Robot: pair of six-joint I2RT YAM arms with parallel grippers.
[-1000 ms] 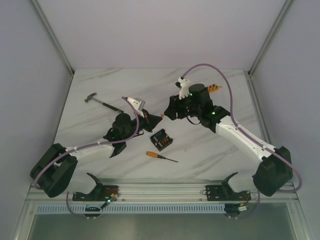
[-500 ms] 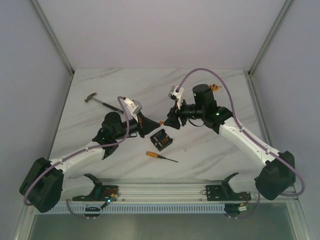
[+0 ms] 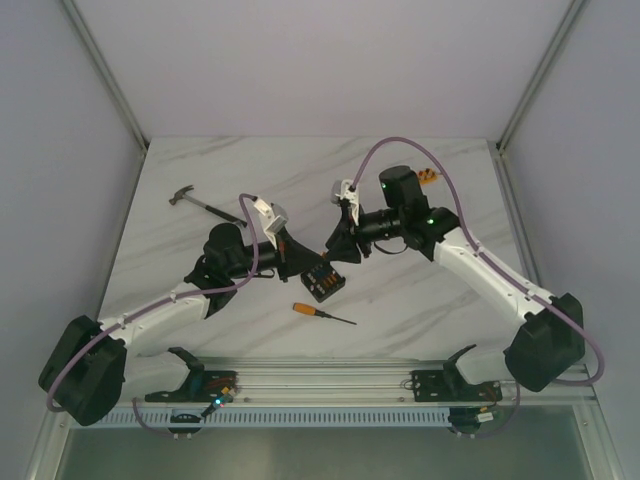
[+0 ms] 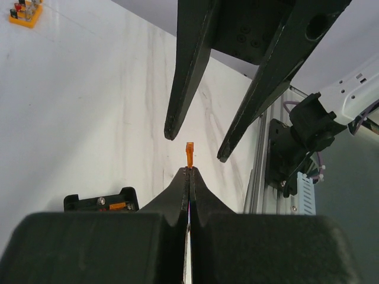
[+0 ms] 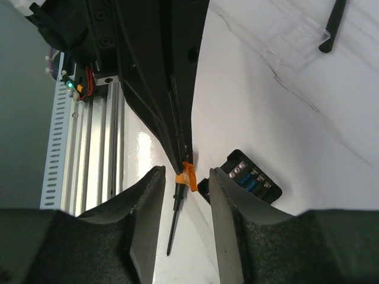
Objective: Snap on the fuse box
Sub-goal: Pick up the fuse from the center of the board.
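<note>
Nearest the near edge lies the screwdriver [image 3: 322, 314], untouched. Just beyond it, about mid-table, the fuse box [image 3: 323, 279] sits flat with its fuse slots facing up. I judge its top is left uncovered because I am not yet done loading it.

Above the box, my left claw [image 4: 189, 173] is pinched closed on a small orange fuse [image 4: 189, 155], gripped low so that its end stands free. My right claw [image 5: 185, 177] is spread, one finger on each side of that free end without touching it, seemingly to take it over.

Farther off, a clear plastic piece [image 5: 290, 35], perhaps the cover, lies by the handle of the hammer [image 3: 200, 204] toward the far left. The orange block [image 3: 429, 177] waits near the far right corner.
</note>
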